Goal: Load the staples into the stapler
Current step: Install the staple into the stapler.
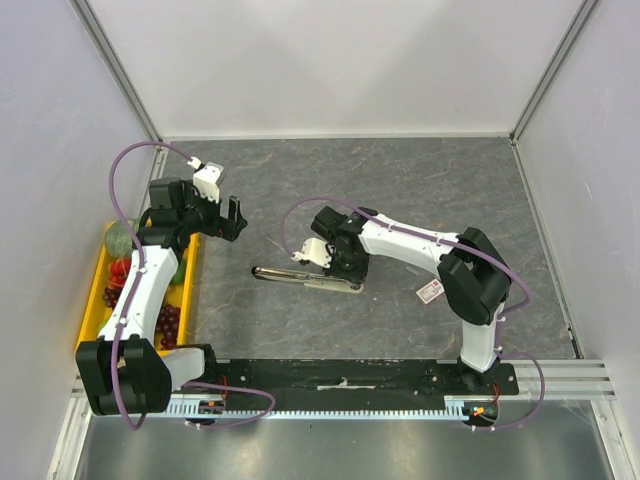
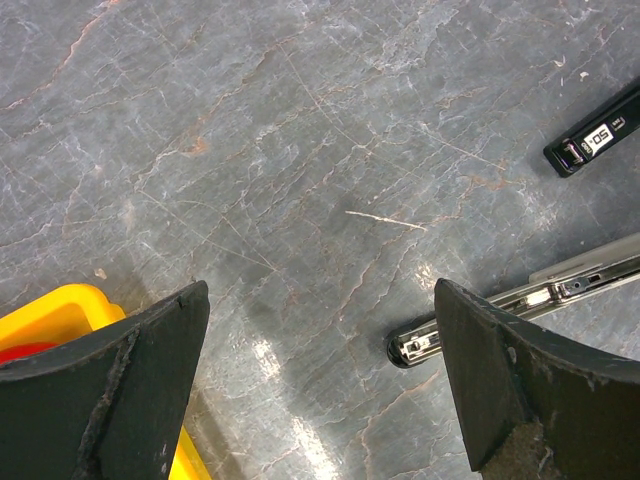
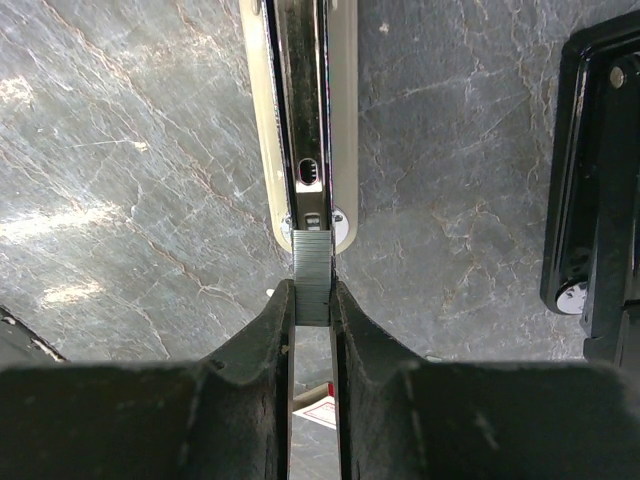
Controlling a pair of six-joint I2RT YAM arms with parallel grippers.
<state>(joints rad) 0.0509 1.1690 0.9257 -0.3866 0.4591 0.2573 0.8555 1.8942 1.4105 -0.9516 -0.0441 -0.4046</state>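
The stapler lies opened flat on the grey table, its chrome staple channel facing up and a second, black stapler beside it. My right gripper is shut on a grey staple strip, whose front end touches the near end of the channel. The gripper also shows in the top view. The staples box, white with red print, lies right of the stapler by the right arm; a corner of it shows between the fingers. My left gripper is open and empty, left of the stapler's chrome tip.
A yellow tray with a green fruit, red pieces and dark grapes stands at the left edge under the left arm; its corner shows in the left wrist view. White walls enclose the table on three sides.
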